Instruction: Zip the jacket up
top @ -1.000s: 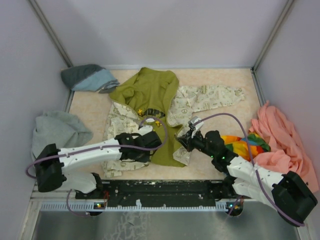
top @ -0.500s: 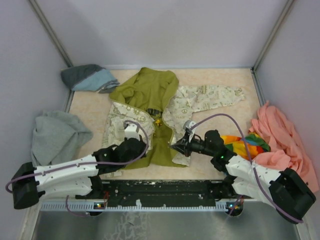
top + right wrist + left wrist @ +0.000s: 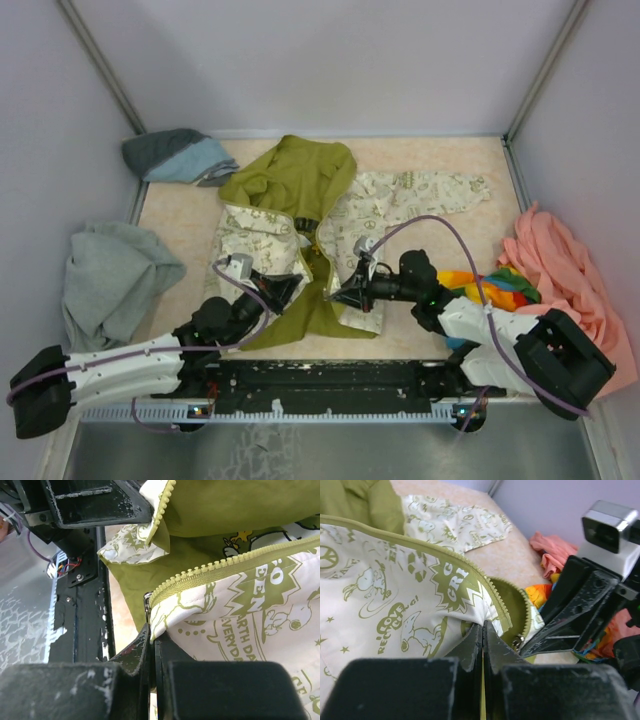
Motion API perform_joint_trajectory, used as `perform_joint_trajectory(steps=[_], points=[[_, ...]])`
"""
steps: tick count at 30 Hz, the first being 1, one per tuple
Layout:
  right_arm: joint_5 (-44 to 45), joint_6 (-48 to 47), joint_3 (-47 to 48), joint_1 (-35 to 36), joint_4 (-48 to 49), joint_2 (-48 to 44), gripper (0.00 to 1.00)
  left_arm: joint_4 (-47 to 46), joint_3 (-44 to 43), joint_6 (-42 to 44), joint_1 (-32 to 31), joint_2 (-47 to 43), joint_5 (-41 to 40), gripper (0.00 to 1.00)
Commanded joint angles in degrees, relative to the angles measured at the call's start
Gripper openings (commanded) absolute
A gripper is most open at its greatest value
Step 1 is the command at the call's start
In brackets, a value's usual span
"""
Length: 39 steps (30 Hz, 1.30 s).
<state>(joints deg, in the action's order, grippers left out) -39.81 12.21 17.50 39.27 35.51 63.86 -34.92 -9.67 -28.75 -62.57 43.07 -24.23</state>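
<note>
The jacket [image 3: 290, 185] lies spread open on the table, olive hood at the back and cream printed panels to either side. My left gripper [image 3: 289, 288] is shut on the bottom corner of one cream front panel [image 3: 395, 595], right beside its olive zipper teeth [image 3: 470, 572]. My right gripper [image 3: 336, 294] is shut on the bottom corner of the other panel [image 3: 260, 610], just under the metal zipper slider [image 3: 147, 600]. The two grippers face each other a short way apart over the olive lining [image 3: 315, 310]. The slider [image 3: 518, 641] also shows in the left wrist view.
A grey sweatshirt [image 3: 115, 270] hangs over the left edge. A blue-grey garment [image 3: 175, 155] lies at the back left. On the right are a peach-pink garment [image 3: 560, 280] and a multicoloured cloth [image 3: 490, 282]. A black rail [image 3: 320, 378] runs along the near edge.
The left arm has lifted its panel corner and moved it a little away from the near edge. The right gripper has shifted left with its corner. The two corners now sit close together.
</note>
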Motion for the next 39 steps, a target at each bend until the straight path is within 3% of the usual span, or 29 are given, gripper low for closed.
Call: perform_joint_trajectory(steps=[1, 16, 39], points=[[-3.4, 2.4, 3.6, -0.4, 7.4, 2.9, 0.00, -15.6, 2.5, 5.4, 0.3, 1.3, 4.7, 0.00], [-0.6, 2.9, 6.2, -0.4, 0.0, 2.8, 0.00, -3.3, -3.6, 14.3, 0.3, 5.9, 6.5, 0.00], [0.1, 5.4, 7.5, -0.4, -4.6, 2.9, 0.00, -1.0, -4.6, 19.4, 0.3, 6.2, 9.1, 0.00]])
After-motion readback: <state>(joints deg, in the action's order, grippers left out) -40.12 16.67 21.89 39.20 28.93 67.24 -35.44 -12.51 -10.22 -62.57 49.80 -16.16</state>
